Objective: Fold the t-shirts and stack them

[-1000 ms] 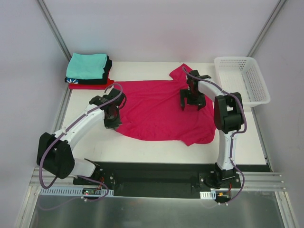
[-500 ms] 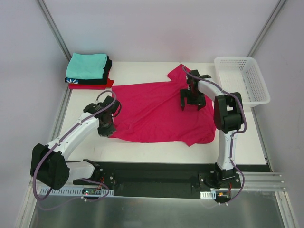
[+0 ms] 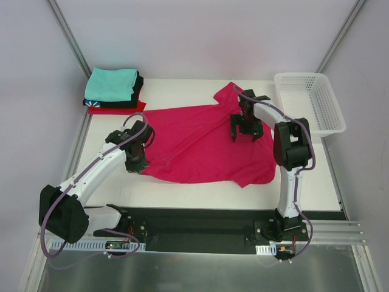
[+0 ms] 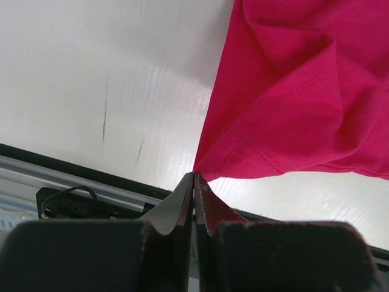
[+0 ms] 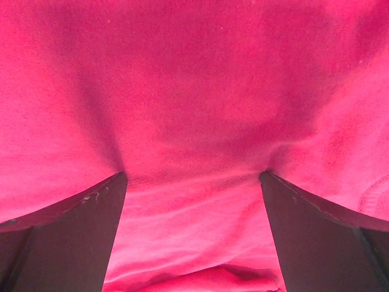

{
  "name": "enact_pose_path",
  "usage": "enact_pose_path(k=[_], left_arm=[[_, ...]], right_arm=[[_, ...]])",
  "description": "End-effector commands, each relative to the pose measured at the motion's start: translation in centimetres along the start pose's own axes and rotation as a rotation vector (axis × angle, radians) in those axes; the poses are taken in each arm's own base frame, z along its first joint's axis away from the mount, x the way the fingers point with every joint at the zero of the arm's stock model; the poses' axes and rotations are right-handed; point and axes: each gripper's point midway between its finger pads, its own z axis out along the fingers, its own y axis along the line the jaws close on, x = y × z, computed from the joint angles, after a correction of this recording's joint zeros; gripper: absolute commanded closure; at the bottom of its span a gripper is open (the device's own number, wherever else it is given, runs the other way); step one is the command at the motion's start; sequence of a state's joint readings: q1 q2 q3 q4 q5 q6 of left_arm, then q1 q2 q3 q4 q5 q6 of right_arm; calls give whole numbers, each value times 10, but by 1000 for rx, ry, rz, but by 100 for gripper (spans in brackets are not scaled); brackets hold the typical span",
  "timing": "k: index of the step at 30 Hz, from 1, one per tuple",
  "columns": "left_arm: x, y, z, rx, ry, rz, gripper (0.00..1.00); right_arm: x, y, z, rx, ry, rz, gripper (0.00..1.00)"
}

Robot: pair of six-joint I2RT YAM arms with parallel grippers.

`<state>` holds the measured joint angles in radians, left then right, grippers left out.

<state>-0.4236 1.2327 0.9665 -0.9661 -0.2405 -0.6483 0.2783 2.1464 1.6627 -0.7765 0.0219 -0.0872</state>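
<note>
Teal tee (image 3: 110,84) tops a folded stack at the far-left corner of the white surface (image 3: 182,190). Black tee (image 3: 137,90) lies under it, red tee (image 3: 118,111) at the bottom. Nearer than the stack, the left pincer (image 3: 135,163) sits at the near-left corner of the crimson tee (image 3: 200,143). In the wrist view its fingertips (image 4: 179,204) are pressed together, pinching the hem corner, and the cloth is drawn to a point there. The crimson tee lies spread and wrinkled across mid-surface, close to the stack, one sleeve poking toward the far side. The right pincer (image 3: 245,135) is down on the tee's right part. Its fingers (image 5: 73,213) are spread wide, tips on the cloth, with the fabric dimpled between them and nothing pinched. White mesh basket (image 3: 302,75) sits at the far right, apart from the tee.
</note>
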Motion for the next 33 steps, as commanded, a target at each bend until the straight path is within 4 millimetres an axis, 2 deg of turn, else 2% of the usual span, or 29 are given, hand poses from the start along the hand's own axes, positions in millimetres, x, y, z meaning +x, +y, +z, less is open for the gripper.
enact_pose_path(k=[1, 5, 9, 13, 16, 19, 20, 22, 23, 24, 25, 26, 27, 28, 29, 30, 31, 33], left_arm=[[-2, 1, -12, 11, 6, -8, 96], [-4, -1, -16, 22, 7, -3, 88], [-7, -3, -21, 31, -2, -3, 73], [-15, -2, -17, 3, -23, -4, 71], [-28, -21, -8, 58, -33, 14, 72], [-53, -53, -5, 171, -63, 49, 75], [-61, -60, 3, 176, -45, 50, 76], [-91, -77, 1, 226, -87, 61, 78], [-96, -84, 14, 234, -53, 64, 79], [-117, -94, 11, 260, -92, 63, 80], [-125, -99, 15, 273, -92, 64, 80], [-131, -101, 32, 265, -59, 52, 82], [-145, -107, 32, 284, -74, 41, 82], [-150, -115, 49, 298, -45, 35, 82], [-157, -116, 55, 304, -36, 19, 82], [-172, -116, 57, 311, -50, -2, 84], [-174, -117, 75, 300, -21, -11, 85], [-191, -120, 80, 324, -19, -37, 86]], right_arm=[[-2, 1, -1, -8, 15, -5, 4], [-3, 0, -1, -7, 13, -4, 4], [-4, 0, -1, -7, 13, -6, 4], [-5, 1, -1, -7, 10, -6, 4], [-5, 1, -1, -7, 12, -4, 4], [-4, 0, -1, -6, 13, -3, 4], [-4, 0, -1, -8, 12, -3, 4], [-5, 0, -1, -7, 10, -1, 4], [-4, 0, -1, -7, 11, -1, 4], [-5, -1, -1, -7, 10, 0, 4], [-6, 1, -1, -9, 7, -1, 4], [-5, 1, -1, -10, 9, -1, 4], [-5, 0, -1, -10, 10, -1, 4], [-6, 0, -1, -10, 9, -1, 4], [-5, -1, -1, -9, 10, 2, 4], [-6, -2, -1, -9, 7, 5, 4], [-6, -2, -1, -9, 7, 8, 4], [-6, 2, -2, -39, 11, 14, 4]])
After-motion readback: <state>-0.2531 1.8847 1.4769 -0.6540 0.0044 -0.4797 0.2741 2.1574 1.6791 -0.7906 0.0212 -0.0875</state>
